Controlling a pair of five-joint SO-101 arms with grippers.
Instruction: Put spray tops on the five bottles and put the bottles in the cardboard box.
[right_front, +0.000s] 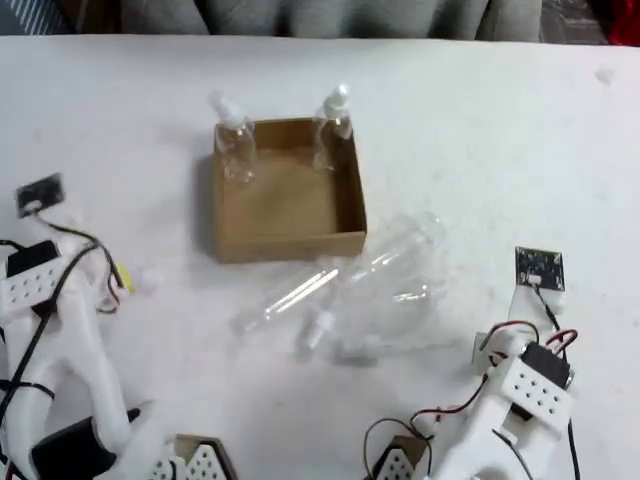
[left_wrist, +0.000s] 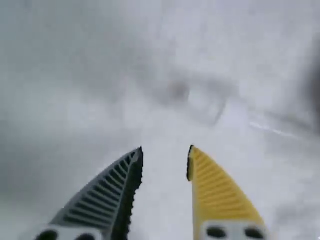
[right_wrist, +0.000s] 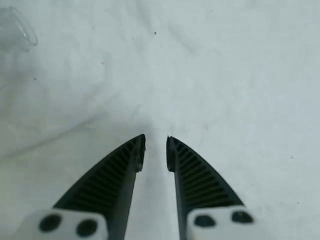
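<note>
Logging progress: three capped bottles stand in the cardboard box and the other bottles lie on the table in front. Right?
Not three. The high view shows two capped bottles standing in the cardboard box; the other bottles do lie on the table in front.

High view: down over the table (right_front: 480, 120) from well above. Wrist views: close over the same table, facing past left gripper (left_wrist: 165, 155), right gripper (right_wrist: 156, 142).

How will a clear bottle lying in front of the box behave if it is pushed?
The bottle lies on its side and looks round, so it will probably roll. It seems empty, so it is likely light and easily knocked away. Its smooth clear wall may slip when gripped.
</note>
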